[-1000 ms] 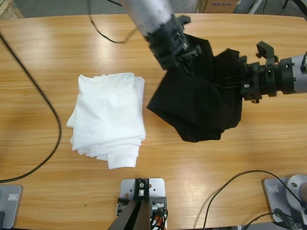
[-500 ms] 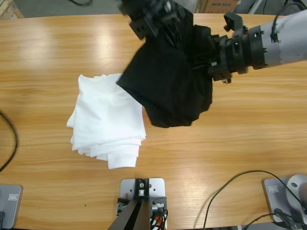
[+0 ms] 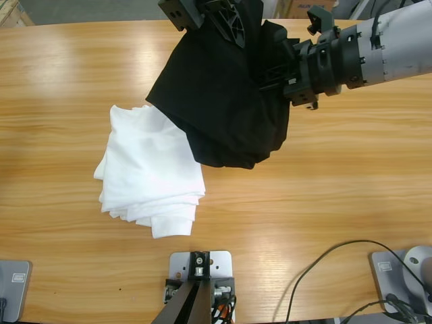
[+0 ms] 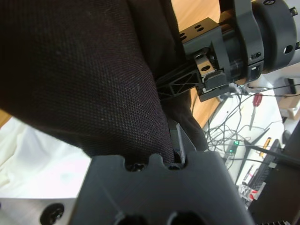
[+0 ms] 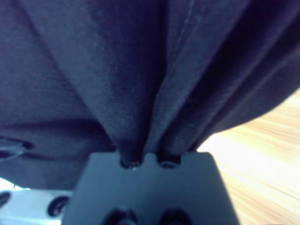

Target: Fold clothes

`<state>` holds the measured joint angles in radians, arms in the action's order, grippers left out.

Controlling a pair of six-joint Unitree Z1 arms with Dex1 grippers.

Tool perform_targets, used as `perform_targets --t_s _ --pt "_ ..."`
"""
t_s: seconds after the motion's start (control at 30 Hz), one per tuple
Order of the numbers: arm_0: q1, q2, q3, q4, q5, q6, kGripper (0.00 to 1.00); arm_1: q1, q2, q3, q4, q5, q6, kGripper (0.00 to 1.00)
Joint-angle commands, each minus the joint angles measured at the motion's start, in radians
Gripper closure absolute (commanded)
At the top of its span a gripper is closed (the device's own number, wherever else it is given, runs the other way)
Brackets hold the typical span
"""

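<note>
The black shirt [image 3: 223,101] hangs bunched above the table's far middle, held up by both arms. Its lower left edge overlaps the top right corner of the white garments [image 3: 152,172], a folded pile lying flat at left of centre. My left gripper [image 3: 223,20] comes down from the top edge and is shut on the shirt's upper part. From the right, my right gripper [image 3: 273,67] is shut on the shirt's right side. Black cloth [image 4: 84,70] fills the left wrist view, with the white garments [image 4: 37,164] below it. Black cloth [image 5: 140,61] is pinched at the right gripper [image 5: 145,154].
The wooden table [image 3: 351,175] runs bare to the right and front of the shirt. A black cable [image 3: 324,260] loops at the front right corner. A cardboard box [image 3: 307,8] stands beyond the far edge. Cables and tools [image 4: 243,136] lie past the table's end.
Both arms have lifted the black shirt and carried it left and toward the far edge, so it now overlaps the white pile. The cable at the left has left the view.
</note>
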<state>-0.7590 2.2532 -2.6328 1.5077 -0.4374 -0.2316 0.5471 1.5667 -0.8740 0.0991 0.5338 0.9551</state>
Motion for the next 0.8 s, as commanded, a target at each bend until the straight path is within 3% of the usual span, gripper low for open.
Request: perform_targets --t_s 0.03,0.2,0.3,0.37,0.43,0.47,0.8 --pt "-0.003 -0.009 -0.125 0.131 0.015 0.126 1.0 0.025 0.056 0.007 0.016 -0.018 0.013 1.0" --pt "0.006 -0.01 -0.108 0.121 0.068 0.213 1.0 0.025 0.064 0.007 0.02 -0.021 0.012 1.0" --pt "0.023 -0.055 -0.005 0.083 0.078 0.245 1.0 0.025 0.069 0.007 0.027 -0.024 0.01 1.0" --pt "0.032 -0.161 0.255 -0.097 0.067 0.227 1.0 0.029 0.077 0.004 0.027 -0.027 0.008 1.0" --pt "0.047 -0.349 0.701 -0.439 0.065 0.164 1.0 0.039 0.085 -0.006 0.027 -0.032 0.01 1.0" --pt "0.047 -0.419 0.858 -0.576 0.074 0.171 1.0 0.046 0.09 -0.011 0.027 -0.035 0.01 1.0" --pt "0.063 -0.565 1.153 -0.746 0.077 0.128 1.0 0.152 0.204 -0.192 0.068 -0.061 0.036 1.0"
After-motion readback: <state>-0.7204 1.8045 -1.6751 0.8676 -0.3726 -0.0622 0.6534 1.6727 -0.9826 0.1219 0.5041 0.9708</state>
